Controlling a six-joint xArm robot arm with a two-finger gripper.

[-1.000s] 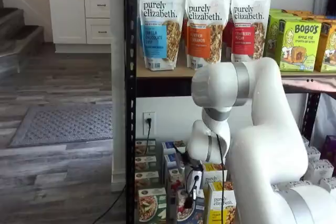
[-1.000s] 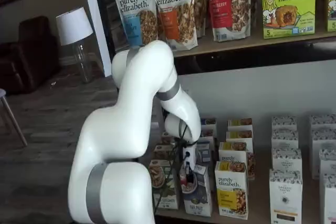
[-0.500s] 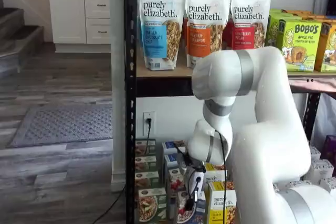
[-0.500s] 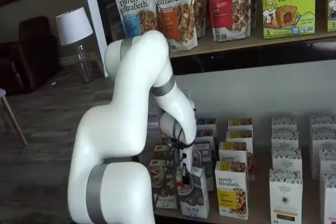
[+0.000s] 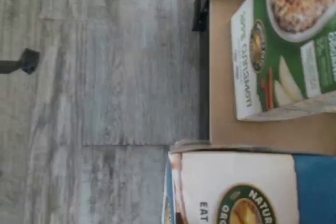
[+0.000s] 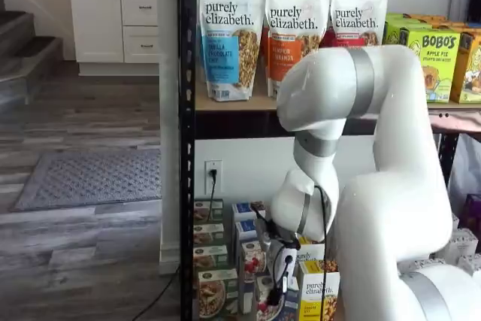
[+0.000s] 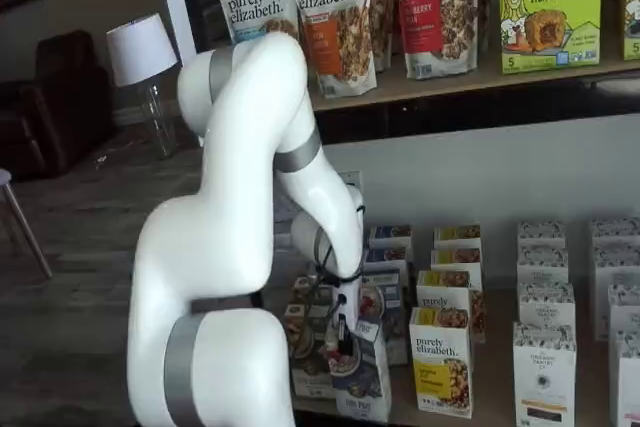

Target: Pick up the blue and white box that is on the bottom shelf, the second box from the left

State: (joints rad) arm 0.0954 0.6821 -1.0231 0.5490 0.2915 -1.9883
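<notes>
place: home | cues: lamp; white cabinets; stairs

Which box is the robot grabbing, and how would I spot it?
Find the black rack and go down to the bottom shelf, where small cartons stand in rows. The gripper is shut on the blue and white box in the front row. It is white on top and blue below, between a green-and-white carton and a yellow-and-white carton.

The bottom shelf, a tan board, carries rows of small cartons, seemingly several deep toward the wall.
</notes>
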